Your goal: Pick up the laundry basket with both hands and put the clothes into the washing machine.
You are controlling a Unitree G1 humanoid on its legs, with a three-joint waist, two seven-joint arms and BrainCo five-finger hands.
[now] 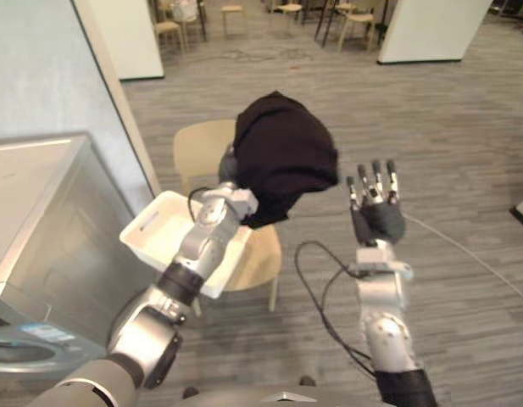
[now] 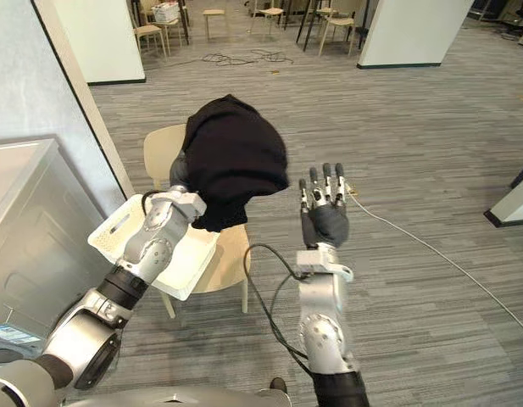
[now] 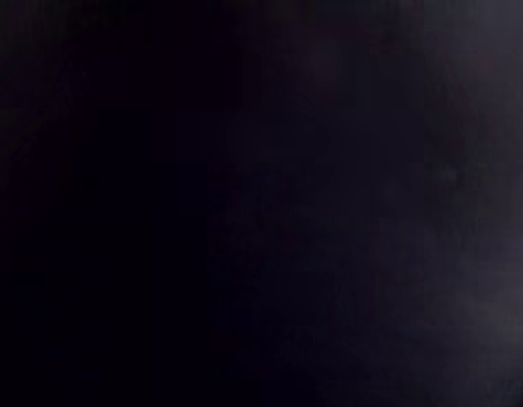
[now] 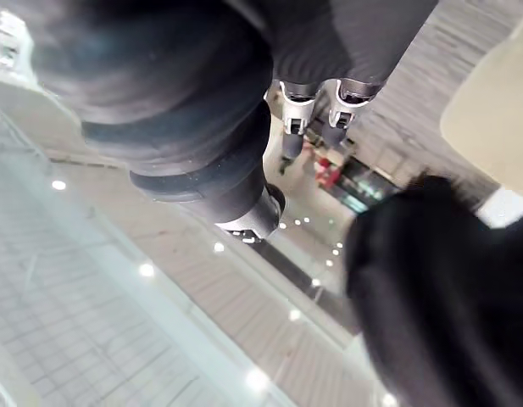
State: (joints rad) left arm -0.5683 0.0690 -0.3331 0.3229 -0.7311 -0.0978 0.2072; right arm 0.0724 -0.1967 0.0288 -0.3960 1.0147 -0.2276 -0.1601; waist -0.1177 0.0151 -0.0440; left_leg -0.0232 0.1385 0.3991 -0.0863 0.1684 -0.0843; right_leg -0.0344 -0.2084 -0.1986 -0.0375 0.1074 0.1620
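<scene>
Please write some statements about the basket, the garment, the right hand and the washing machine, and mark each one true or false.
1. The white basket stands on a wooden chair. True.
2. The black garment lies inside the basket. False: it is up above the basket, draped over the end of the left arm.
3. The fingers of the right hand are straight. True.
4. The right hand grips the garment. False: it is raised beside the garment, apart from it, and holds nothing.
5. The washing machine is on the robot's right side. False: it is on the robot's left.
</scene>
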